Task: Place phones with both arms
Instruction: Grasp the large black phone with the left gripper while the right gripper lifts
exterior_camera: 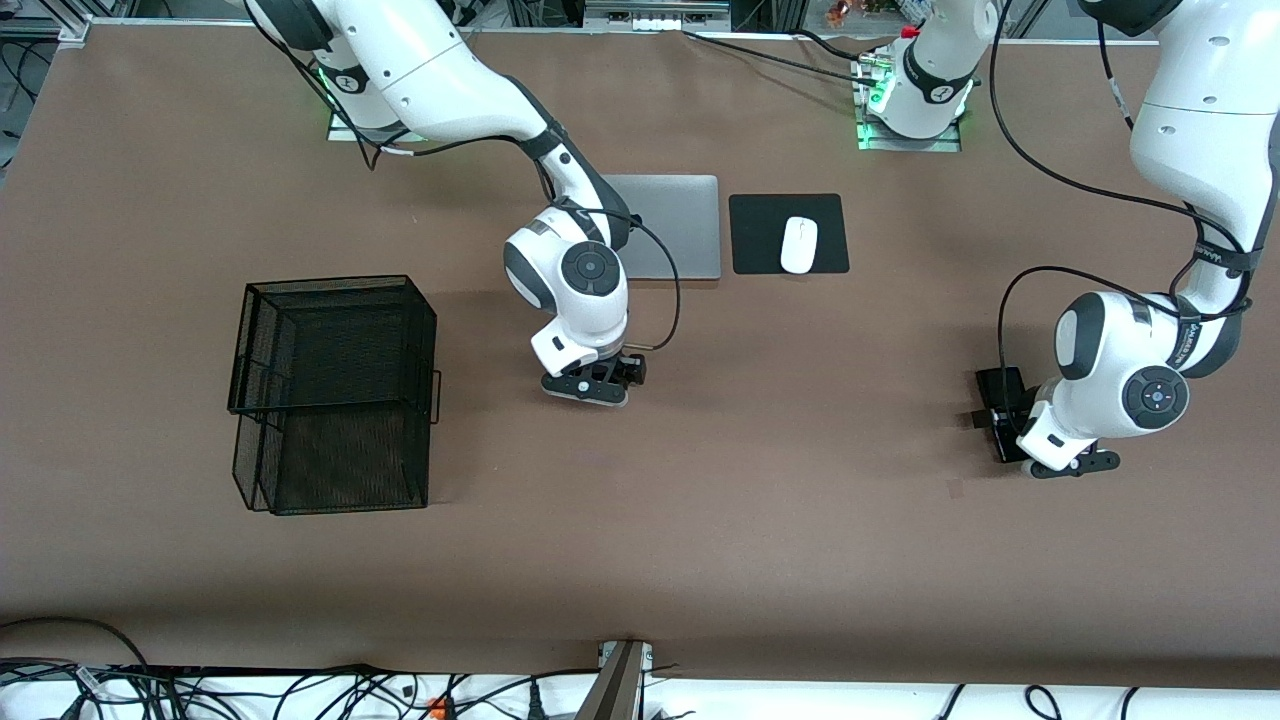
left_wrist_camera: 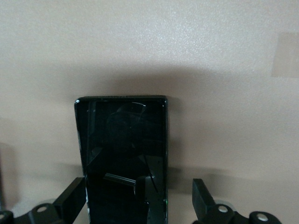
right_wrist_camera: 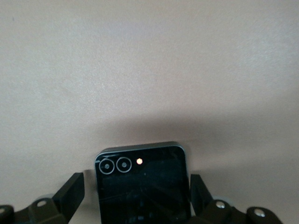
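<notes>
I find both grippers spread. Left gripper straddles the slab phone, well clear of the mouse pad; right gripper straddles the flip phone, nearer the pad. I'd centre each, then close on the 2 together.

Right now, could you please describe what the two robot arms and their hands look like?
Both are large glossy white jointed arms with black joint bands and round black caps. Loose black cables loop alongside them. The right arm's black two-finger hand and the left arm's matching hand have angular black fingers fixed with silver screws.
</notes>
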